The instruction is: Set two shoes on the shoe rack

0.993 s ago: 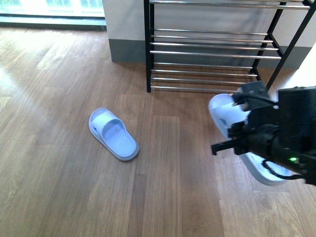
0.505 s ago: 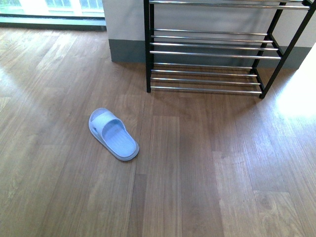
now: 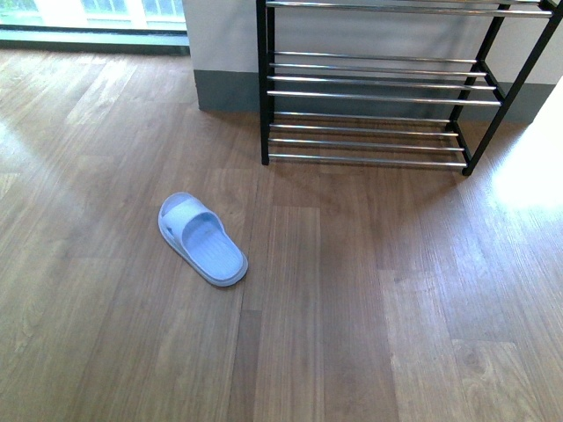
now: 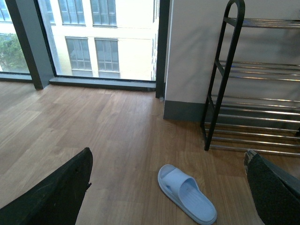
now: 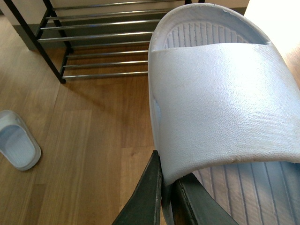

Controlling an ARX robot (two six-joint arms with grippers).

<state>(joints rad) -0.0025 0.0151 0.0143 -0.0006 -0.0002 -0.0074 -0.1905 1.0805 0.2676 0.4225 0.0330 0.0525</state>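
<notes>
Wood floor, pale blue rubber slipper lower left, black metal rack above.
Right claw pinches second slipper; left claw gapes wide.

Pale blue slipper, second slipper whitish-blue with ribbed footbed, black-and-chrome shoe rack, brown wood-grain floor

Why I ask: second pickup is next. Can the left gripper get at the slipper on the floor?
Probably yes: the left gripper is open and empty, and the slipper lies alone on bare floor, nothing blocking it.
</notes>
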